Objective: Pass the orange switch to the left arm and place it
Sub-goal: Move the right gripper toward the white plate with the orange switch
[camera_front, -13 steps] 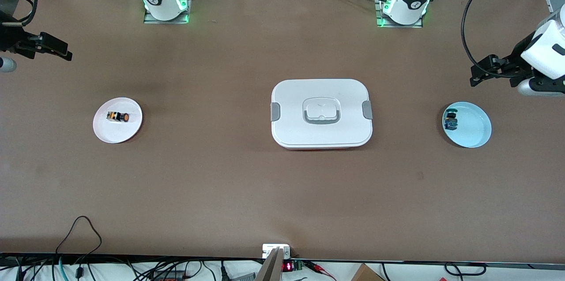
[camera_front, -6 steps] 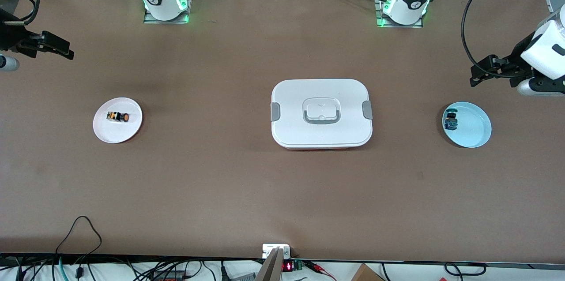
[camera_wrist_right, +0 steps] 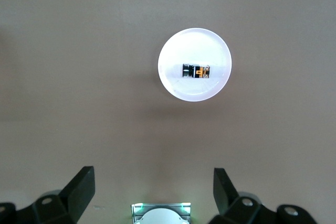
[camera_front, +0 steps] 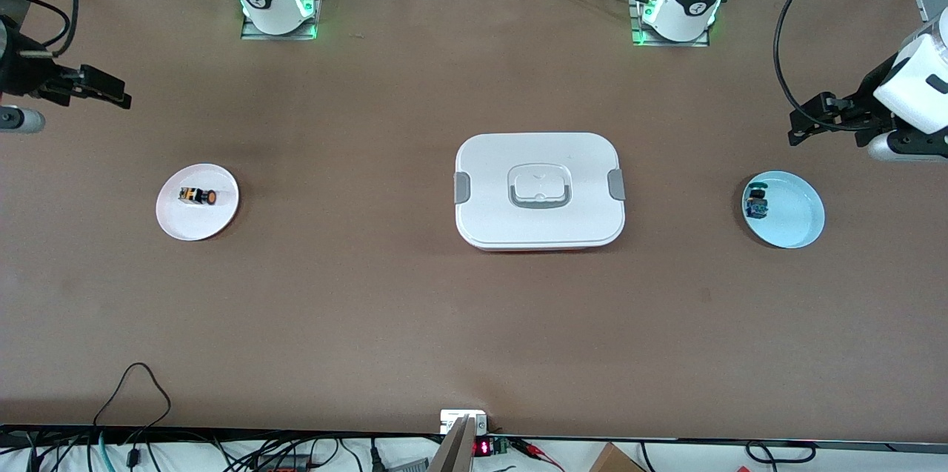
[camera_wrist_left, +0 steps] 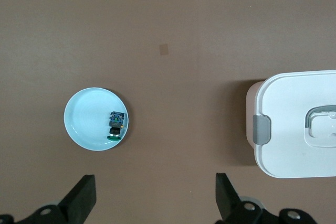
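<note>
Orange switch (camera_front: 198,195) lies on a white plate (camera_front: 178,223), at nine o'clock from the box (camera_front: 539,189). Right hand (camera_front: 111,95) and left hand (camera_front: 803,127) hover wide open, empty.

I see the box (camera_front: 539,190) mid-table, the only tall obstacle between my two sets of fingers. Bare table (camera_front: 474,324) lies under my open right gripper (camera_front: 111,95) and open left gripper (camera_front: 803,125).

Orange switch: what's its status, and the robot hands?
Both hands open, empty: right hand, left hand, above bare table ends. Orange switch untouched on white plate. Box mid-table, between plates.
</note>
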Robot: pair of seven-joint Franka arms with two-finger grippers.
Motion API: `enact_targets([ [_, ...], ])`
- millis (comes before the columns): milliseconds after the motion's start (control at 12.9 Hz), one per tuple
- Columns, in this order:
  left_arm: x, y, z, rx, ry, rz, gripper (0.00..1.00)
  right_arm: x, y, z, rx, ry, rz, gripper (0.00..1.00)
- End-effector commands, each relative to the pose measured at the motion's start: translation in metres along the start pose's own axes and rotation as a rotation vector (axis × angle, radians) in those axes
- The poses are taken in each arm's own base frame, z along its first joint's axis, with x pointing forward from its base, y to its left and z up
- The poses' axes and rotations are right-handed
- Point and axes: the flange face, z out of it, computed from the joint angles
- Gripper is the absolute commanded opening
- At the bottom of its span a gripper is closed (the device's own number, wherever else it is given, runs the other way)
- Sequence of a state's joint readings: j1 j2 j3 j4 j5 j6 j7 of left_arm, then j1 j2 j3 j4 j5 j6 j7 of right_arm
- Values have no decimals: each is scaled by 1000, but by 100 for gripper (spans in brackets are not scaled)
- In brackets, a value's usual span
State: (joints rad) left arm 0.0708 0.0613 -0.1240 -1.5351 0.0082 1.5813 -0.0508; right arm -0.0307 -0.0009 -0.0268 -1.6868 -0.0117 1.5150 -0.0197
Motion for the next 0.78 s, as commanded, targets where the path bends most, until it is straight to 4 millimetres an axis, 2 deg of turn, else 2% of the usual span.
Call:
enact_targets([
  [0,2,0,-5,-16,-5,10,100,5,1,6,-15,-4,-7,100],
  [465,2,-2,-5,-16,-5,7,100,7,-8,2,-14,-4,-2,100],
  [698,2,-2,-5,-16,-5,7,100,22,-17,14,-64,9,-26,100],
])
